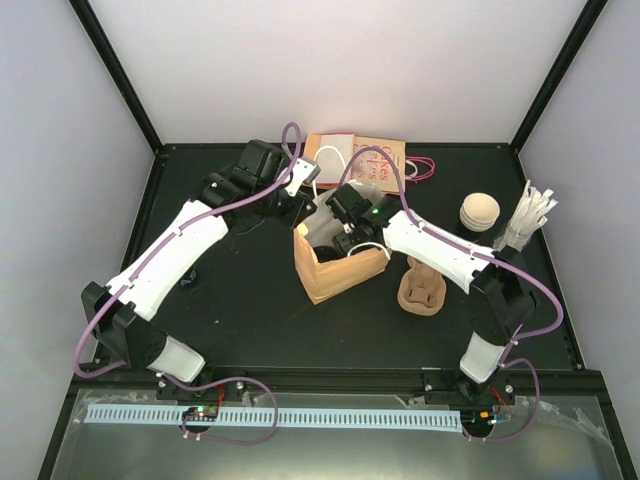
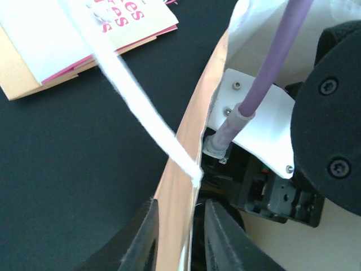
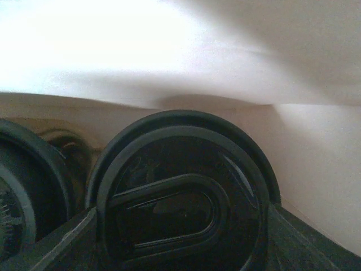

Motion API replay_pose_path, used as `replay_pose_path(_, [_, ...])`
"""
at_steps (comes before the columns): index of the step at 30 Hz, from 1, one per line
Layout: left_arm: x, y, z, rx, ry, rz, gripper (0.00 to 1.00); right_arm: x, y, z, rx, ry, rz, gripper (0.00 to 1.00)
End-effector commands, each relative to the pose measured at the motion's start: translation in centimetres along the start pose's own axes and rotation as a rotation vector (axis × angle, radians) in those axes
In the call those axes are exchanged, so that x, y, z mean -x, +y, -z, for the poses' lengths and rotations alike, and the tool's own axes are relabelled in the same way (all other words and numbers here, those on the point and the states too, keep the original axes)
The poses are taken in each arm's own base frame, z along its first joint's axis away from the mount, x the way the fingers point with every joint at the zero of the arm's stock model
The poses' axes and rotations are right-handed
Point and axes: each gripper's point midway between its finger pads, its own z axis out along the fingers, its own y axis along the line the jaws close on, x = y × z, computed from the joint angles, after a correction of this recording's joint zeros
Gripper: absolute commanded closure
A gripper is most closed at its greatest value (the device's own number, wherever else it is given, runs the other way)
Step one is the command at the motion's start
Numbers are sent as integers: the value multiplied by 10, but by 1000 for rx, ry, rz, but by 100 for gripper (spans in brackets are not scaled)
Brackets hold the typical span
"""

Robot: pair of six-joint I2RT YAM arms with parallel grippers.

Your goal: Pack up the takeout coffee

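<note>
Open brown paper bag [image 1: 345,275] stands mid-desk on the black desk [image 1: 250,310], a bit toward the far edge. The right arm reaches into it from the right-edge side. Inside the bag, the right fingers [image 3: 59,245] sit on either side of the small black paper takeout cup with round black plastic lid [image 3: 180,192] and hold it against the pale inner wall. A second black round lid [image 3: 20,186] is just beside it in the bag.

At the bag's far-left rim the left fingers [image 2: 148,240] are narrow and straddle the paper wall, one outside, one inside; cannot tell if they actually pinch it. A white rope handle [image 2: 141,113] runs up from that rim.

Pink-lettered folded paper bags lie at the far edge behind the bag. A brown moulded-pulp cup carrier [image 1: 423,290] is just right of the bag. A bundle of white paper-wrapped straws [image 1: 530,215] and a cream round domed thing [image 1: 480,212] are near the right edge.
</note>
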Motion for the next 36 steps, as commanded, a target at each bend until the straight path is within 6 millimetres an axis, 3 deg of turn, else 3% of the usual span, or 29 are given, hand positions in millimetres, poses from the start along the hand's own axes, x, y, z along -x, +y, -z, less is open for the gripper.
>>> replay_pose_path(1, [6,4,6,43,12,-11,84,-43,-10,0,-38,148,56,49])
replay_pose_path(3, [7,5,6,49,26,-5,95,-37,-12,8,-41,121,47,46])
replay_pose_path(6, [6,5,6,50,53,7,98,-29,-15,20,-43,89,38,35])
replay_pose_path(10, [4,6,5,52,64,10,98,-20,-17,33,-44,56,28,1])
replay_pose_path(20, [3,8,9,69,63,-2,98,3,-13,76,33,-72,2,0])
replay_pose_path(28, [2,8,14,76,61,-3,98,26,-6,126,137,-219,-9,0])
replay_pose_path(36, [0,23,22,149,49,32,98,50,-22,184,143,-436,-96,0])
